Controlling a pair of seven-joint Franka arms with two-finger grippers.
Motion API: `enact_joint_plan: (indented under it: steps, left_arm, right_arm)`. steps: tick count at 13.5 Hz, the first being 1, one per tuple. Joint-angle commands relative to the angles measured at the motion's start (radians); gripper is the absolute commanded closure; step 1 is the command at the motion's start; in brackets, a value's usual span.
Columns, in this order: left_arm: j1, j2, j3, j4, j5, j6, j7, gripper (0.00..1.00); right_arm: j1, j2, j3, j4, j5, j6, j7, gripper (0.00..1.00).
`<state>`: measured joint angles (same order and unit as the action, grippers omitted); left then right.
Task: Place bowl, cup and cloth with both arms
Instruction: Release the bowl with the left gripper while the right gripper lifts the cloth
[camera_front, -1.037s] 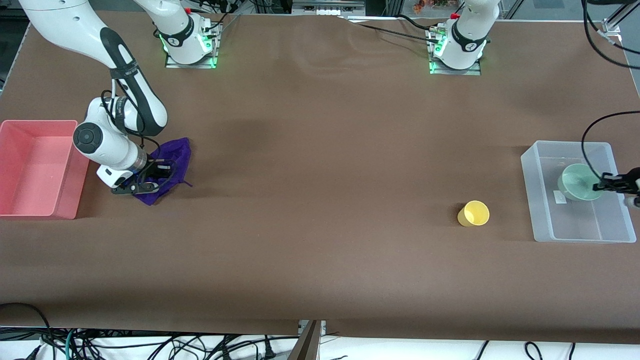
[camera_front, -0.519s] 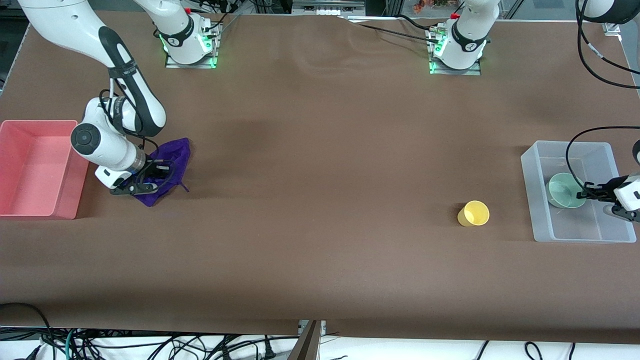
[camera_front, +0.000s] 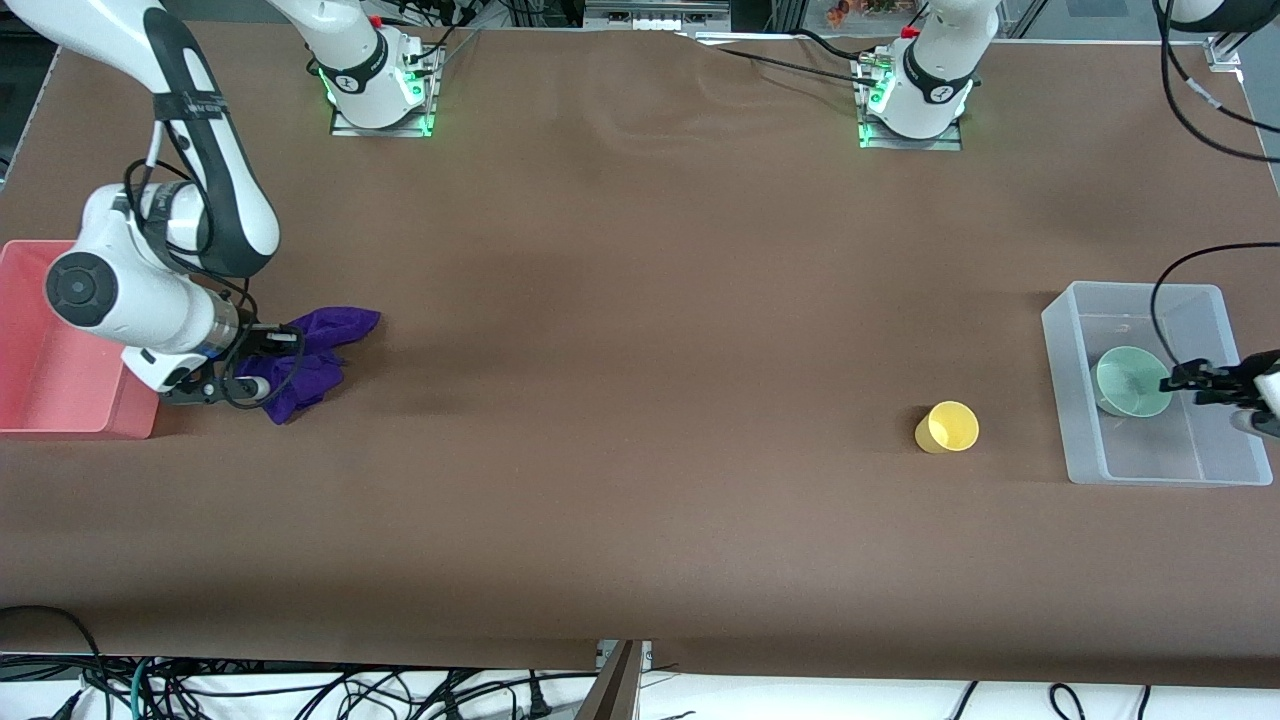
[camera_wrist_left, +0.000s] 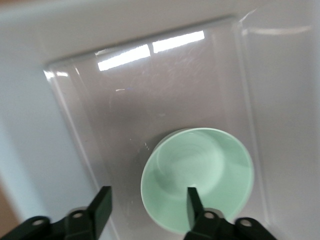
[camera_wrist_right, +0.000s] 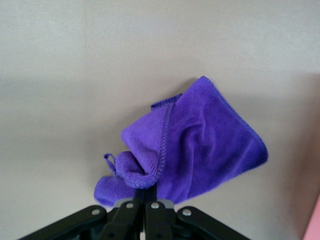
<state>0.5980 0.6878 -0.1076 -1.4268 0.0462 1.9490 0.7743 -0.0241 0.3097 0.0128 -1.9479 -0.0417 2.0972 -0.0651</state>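
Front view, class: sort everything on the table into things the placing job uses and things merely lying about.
Job:
bowl in clear bin
cup
cloth, held by right gripper
pink bin
left gripper, open over the clear bin

Lying about:
cables below the table edge

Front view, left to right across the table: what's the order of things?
Pink bin → right gripper shut on the purple cloth → yellow cup → clear bin holding the mint-green bowl → left gripper, open.
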Motion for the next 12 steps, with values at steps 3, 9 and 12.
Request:
enact_joint_plan:
  steps: [3, 9, 12]
  left_arm:
    - [-0.105, -0.206, -0.001, -0.015, 0.011, -0.169, -0.057, 0.00]
    - [-0.364, -0.237, -0.004, -0.015, 0.000, -0.220, -0.481, 0.00]
    - [-0.463, -0.202, -0.004, -0.033, 0.001, -0.171, -0.648, 0.00]
  right_arm:
    - [-0.007, -0.058, 0.003, 0.049, 0.003, -0.156, -0.039, 1.00]
    - [-0.022, -0.141, -0.010, 0.187, -0.016, -0.439, -0.131, 1.00]
    - [-0.025, -0.185, -0.022, 0.211, -0.070, -0.549, -0.147, 1.00]
